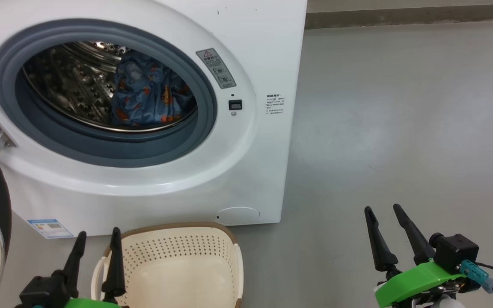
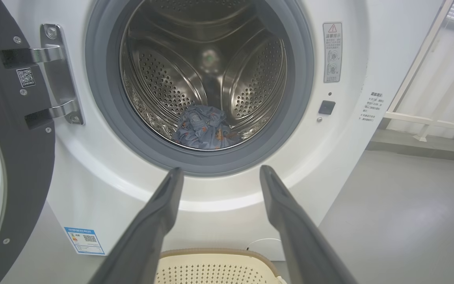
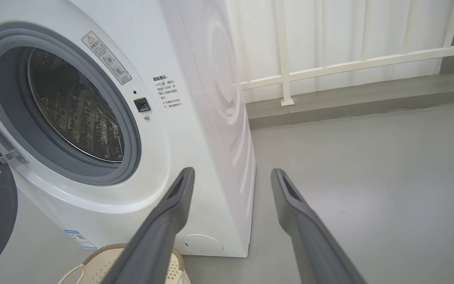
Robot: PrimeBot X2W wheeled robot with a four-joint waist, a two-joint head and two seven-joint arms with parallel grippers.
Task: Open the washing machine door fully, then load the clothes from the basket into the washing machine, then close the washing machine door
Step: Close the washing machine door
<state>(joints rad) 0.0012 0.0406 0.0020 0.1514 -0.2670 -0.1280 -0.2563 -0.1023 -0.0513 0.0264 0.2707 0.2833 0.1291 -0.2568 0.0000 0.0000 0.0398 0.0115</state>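
My left pincer (image 1: 99, 232): open, the two dark fingers spread wide with nothing between them. It is at the near left, over the left handle side of the basket, and points at the lower front of the machine.
My right pincer (image 1: 382, 207): also open and holding nothing. It is at the near right, above the grey floor (image 1: 400, 107), well apart from the machine.
Washing machine (image 1: 250, 162): white, far left in front of me. Its round mouth with the grey-blue gasket (image 1: 101, 149) is uncovered and I see into the steel drum (image 1: 66, 85).
Washing machine door (image 2: 22, 157): swung out to the left and hanging on its metal hinge (image 2: 57, 75). The black rim and the edge of the glass are at the far left edge.
Clothes (image 1: 152, 98): a blue bundle with orange figures, lying inside the drum at its bottom.
Basket (image 1: 178, 226): on the floor, just in front of the machine, near me. Its bare cream bottom shows.
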